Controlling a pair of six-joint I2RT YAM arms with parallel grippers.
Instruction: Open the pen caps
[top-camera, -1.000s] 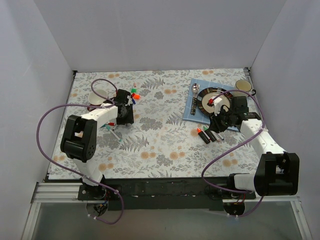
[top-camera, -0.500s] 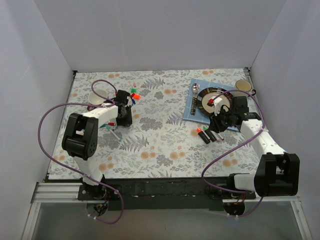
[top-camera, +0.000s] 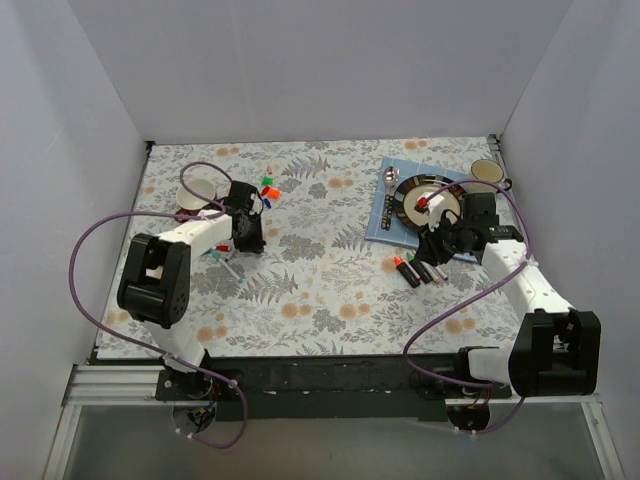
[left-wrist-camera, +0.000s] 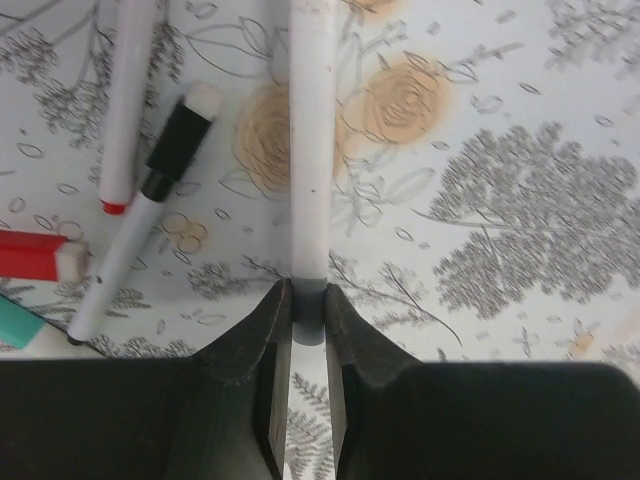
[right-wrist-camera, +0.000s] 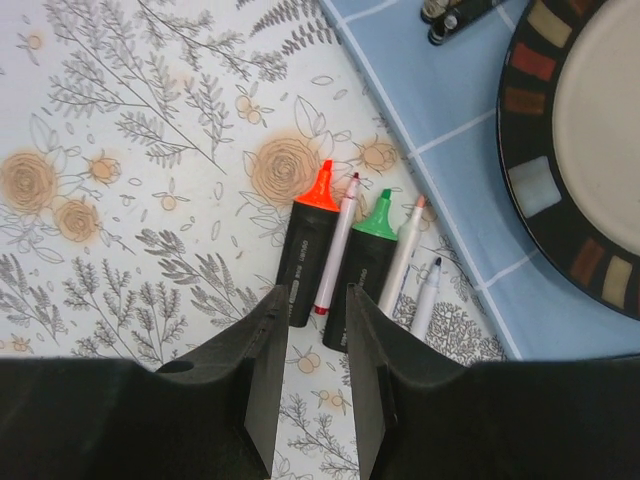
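**Top external view.** The left gripper (top-camera: 247, 222) sits low over the floral tablecloth (top-camera: 320, 290). Its fingers are hidden under the wrist body, so their state cannot be read here. Just beyond it lies a cluster of pen caps (top-camera: 268, 187) in red, green and orange plastic, too small for their shapes to be made out. The right gripper (top-camera: 437, 245) hangs at the near rim of a round plate (top-camera: 401, 205). A short row of pens (top-camera: 412, 270) lies just beside its fingertips.

**Left wrist view.** The left gripper (left-wrist-camera: 308, 325) is clamped on the grey end of a smooth white pen (left-wrist-camera: 311, 150). The barrel runs straight ahead and is cut off by the top edge. Both matte black fingers (left-wrist-camera: 262, 345) touch it. Left of the fingers lie a red-tipped pen (left-wrist-camera: 128, 90) and a thin pen with a black grip (left-wrist-camera: 150, 215). A red piece (left-wrist-camera: 30, 255) and a teal piece (left-wrist-camera: 15, 325) are cropped by the left edge, so whether each is a cap or a pen cannot be told.

**Right wrist view.** The right gripper (right-wrist-camera: 315, 335) grips nothing. Its jaws stand slightly apart, with only tablecloth between them. Directly ahead, five pens lie side by side with bare tips:
- a thick black orange highlighter (right-wrist-camera: 308, 245) with a wedge tip
- a thick black green highlighter (right-wrist-camera: 365, 265) with a wedge tip
- three slim white markers (right-wrist-camera: 335, 245)

Ahead to the right are a blue checked mat (right-wrist-camera: 440, 110) and the glossy plate rim, which is cropped.
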